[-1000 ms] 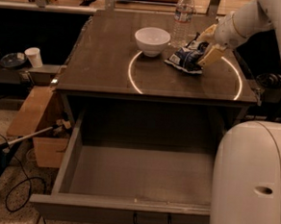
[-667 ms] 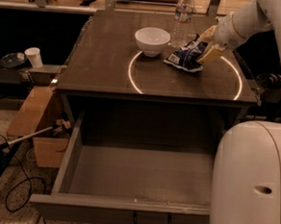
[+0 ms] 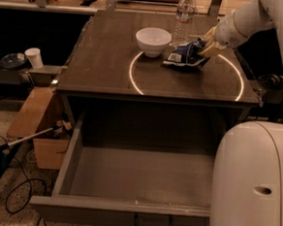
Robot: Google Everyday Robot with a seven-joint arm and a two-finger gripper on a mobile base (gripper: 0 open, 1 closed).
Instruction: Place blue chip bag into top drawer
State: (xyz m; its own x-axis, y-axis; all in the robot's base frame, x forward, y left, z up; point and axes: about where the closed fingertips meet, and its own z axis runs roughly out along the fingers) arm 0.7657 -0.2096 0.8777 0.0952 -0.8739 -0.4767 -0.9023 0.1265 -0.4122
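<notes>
The blue chip bag (image 3: pixel 186 54), crumpled dark blue with white patches, is at the back right of the dark tabletop (image 3: pixel 106 59), just right of a white bowl (image 3: pixel 153 40). My gripper (image 3: pixel 206 45) reaches in from the upper right and is closed on the bag's right end, holding it on the surface. The top drawer (image 3: pixel 142 176) stands pulled wide open below the table's front edge. Its grey floor is bare and its black handle (image 3: pixel 152 223) is at the front.
A clear water bottle (image 3: pixel 185 13) stands behind the bag. A glowing ring (image 3: pixel 134 83) marks the tabletop. My white body (image 3: pixel 253 186) covers the drawer's right side. A cardboard box (image 3: pixel 34 117), a white cup (image 3: pixel 34 57) and cables lie to the left.
The gripper has closed on the bag, and the bag still lies on the tabletop. The drawer is unchanged.
</notes>
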